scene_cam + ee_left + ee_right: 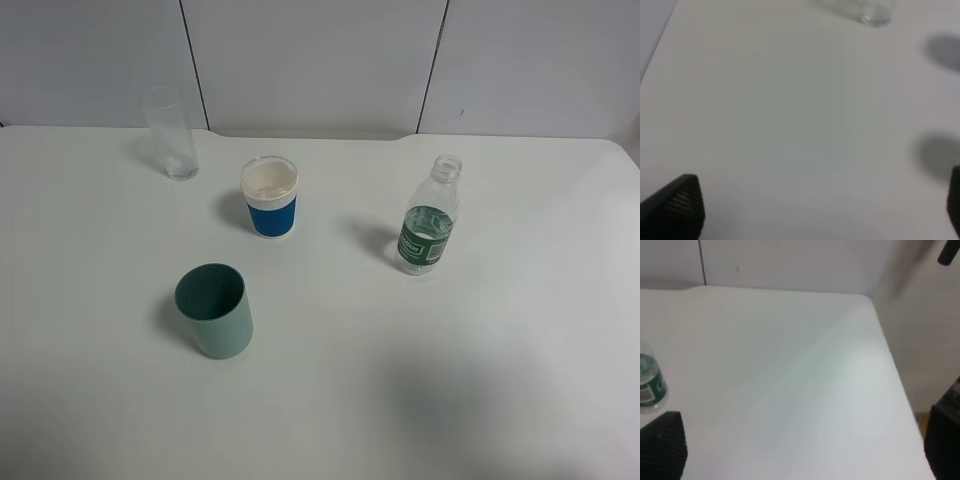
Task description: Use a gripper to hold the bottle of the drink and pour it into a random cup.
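White counter (520,330) carries four things, none of them touched yet. Going left to right in the high view: a tall clear glass (170,133) at the far side, a grey-green cup (214,310) nearer the front, the blue-sleeved cup (270,197) between and behind, and the bottle (430,215) standing upright, uncapped, with liquid low in it.

Neither arm shows in the high view. The left fingers (812,210) hang over bare counter, spread wide with nothing between them; the glass's base (875,15) lies well ahead of them. The right fingers (807,447) are also spread wide and empty. The bottle (650,385) sits just outside and a little ahead of one finger tip (665,440), not between the pair.

By my reading the task is at its very start: the reach for the bottle has not begun. The next move probably calls for the right fingers to swing sideways until the bottle's labelled body stands between them, then close around it firmly without squeezing liquid out of the open neck, before carrying it to the blue-sleeved cup.
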